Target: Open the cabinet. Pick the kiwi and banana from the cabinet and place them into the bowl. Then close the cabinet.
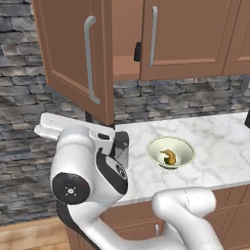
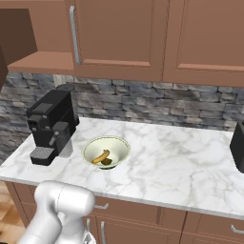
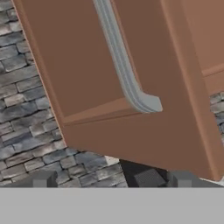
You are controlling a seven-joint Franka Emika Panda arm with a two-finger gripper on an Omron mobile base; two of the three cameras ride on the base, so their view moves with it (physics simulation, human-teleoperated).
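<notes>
**Last step left: door close, and it can go wrong**

Fruit looks done from my end. The banana and a dark rounded thing I take for the kiwi both sit in the bowl on the tabletop, below the pincer and off toward the closed side of the cabinet. Only the close remains, I'd say.

State now:
- The pincer is released, jaws spread wide, nothing between them.
- The open left door of the cabinet hangs just ahead of the pincer and above it; its handle runs up and away from the fingertips. I can't tell if the tips touch the door's lower edge.
- The right door looks shut.

Risks as I judge them:
- The pincer sits low, near the door's bottom corner. A push from there could slide off under the edge and miss the panel.
- A spread finger could snag behind the handle's lower bend and tug the door wider on retreat.
- The coffee machine stands just under the door and the pincer; a low swing could clip it.
- A small black object sits at the shelf edge beyond the pincer; if it overhangs, the door may not seat.
- A short push leaves the door ajar.
</notes>
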